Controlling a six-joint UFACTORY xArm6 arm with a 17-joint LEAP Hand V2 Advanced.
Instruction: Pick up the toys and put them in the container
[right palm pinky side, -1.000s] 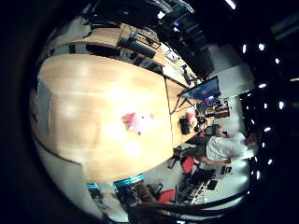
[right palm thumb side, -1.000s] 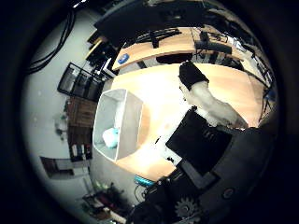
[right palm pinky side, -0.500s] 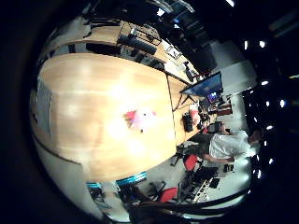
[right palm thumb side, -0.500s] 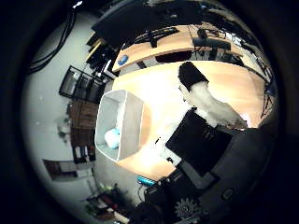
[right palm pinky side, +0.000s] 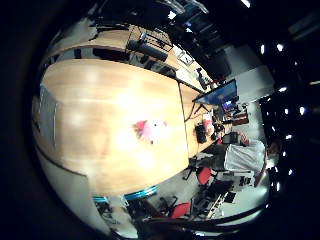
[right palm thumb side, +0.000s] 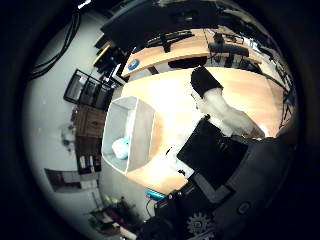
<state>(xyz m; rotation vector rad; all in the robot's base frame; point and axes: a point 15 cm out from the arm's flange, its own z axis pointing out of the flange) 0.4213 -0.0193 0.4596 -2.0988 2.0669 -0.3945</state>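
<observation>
A pink toy (right palm pinky side: 150, 129) with a red part lies on the big wooden table (right palm pinky side: 95, 110), near its middle, far below the palm in the right little finger side palm view. In the right thumb side palm view a grey container (right palm thumb side: 128, 130) stands at the table's edge with a light blue toy (right palm thumb side: 120, 148) inside it. My hand (right palm thumb side: 213, 98) is high above the table, away from both. One black and white finger reaches out straight over the wood.
A flat grey thing (right palm pinky side: 45, 106) lies near one end of the table. Desks with monitors (right palm pinky side: 222, 96) and chairs stand beyond it. A black rack (right palm thumb side: 86, 88) stands on the floor beside the container.
Both views have shifted only a little, so the camera has barely moved. The toys and the container lie where they were.
</observation>
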